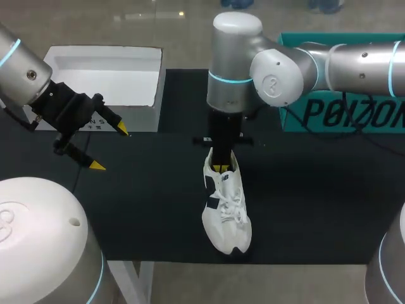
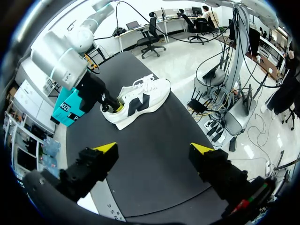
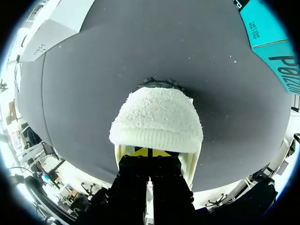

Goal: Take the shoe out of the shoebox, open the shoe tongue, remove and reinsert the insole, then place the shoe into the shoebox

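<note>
Left pincer (image 2: 153,150) gapes wide; right pincer (image 2: 115,107) sits inside the shoe (image 2: 143,99).

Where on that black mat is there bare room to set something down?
Two bare stretches of mat: one between the left pincer and the shoe, another right of the shoe, in front of the teal box. It is crowded at the shoe's heel, where the right pincer sits, and beside the shoebox, where the left pincer hangs.

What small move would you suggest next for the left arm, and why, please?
Probably bring the left gripper across toward the shoe, aiming for its tongue. The shoe already lies on the black mat, outside the white shoebox. The right gripper sits at the shoe's heel opening, while the left one hangs open near the box, touching nothing.
</note>
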Controlling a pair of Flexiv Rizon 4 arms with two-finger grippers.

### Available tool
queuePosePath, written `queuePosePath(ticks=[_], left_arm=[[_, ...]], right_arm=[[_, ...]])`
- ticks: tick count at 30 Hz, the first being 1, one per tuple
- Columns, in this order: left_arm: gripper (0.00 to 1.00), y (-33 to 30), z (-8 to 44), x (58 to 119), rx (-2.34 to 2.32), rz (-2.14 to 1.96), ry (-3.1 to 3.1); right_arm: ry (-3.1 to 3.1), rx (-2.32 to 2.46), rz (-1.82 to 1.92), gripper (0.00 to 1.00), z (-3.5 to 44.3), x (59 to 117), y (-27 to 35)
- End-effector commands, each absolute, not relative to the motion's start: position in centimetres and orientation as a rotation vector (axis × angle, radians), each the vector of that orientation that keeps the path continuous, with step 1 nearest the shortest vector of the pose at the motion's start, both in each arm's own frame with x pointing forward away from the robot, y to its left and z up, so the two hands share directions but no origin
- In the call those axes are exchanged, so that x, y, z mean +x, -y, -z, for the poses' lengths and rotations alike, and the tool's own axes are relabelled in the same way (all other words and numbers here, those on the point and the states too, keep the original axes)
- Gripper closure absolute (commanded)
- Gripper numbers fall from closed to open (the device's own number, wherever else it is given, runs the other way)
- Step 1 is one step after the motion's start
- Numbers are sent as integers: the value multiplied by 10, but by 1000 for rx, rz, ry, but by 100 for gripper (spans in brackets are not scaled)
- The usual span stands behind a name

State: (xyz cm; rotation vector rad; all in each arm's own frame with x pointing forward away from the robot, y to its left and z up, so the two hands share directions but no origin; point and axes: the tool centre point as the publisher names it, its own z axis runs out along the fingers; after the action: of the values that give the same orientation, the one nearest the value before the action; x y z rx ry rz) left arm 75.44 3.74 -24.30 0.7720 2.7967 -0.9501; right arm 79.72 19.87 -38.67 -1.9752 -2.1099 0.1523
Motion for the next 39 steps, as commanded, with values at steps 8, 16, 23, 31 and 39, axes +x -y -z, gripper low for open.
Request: queuePosePath(ticks=[8, 16, 23, 31, 39], left_arm=[[0, -37, 243, 755, 773, 945, -2800], [0, -37, 243, 755, 773, 945, -2800], [0, -37, 243, 755, 773, 945, -2800], [0, -37, 243, 755, 773, 945, -2800], [0, -37, 243, 755, 773, 945, -2800]], right_arm=[[2104, -1977, -215, 100, 380, 791, -195], [2096, -2001, -255, 100, 367, 777, -187], [2080, -2018, -254, 100, 362, 768, -182], [2075, -2036, -283, 100, 355, 762, -180], [2046, -2038, -271, 73, 363, 762, -179]])
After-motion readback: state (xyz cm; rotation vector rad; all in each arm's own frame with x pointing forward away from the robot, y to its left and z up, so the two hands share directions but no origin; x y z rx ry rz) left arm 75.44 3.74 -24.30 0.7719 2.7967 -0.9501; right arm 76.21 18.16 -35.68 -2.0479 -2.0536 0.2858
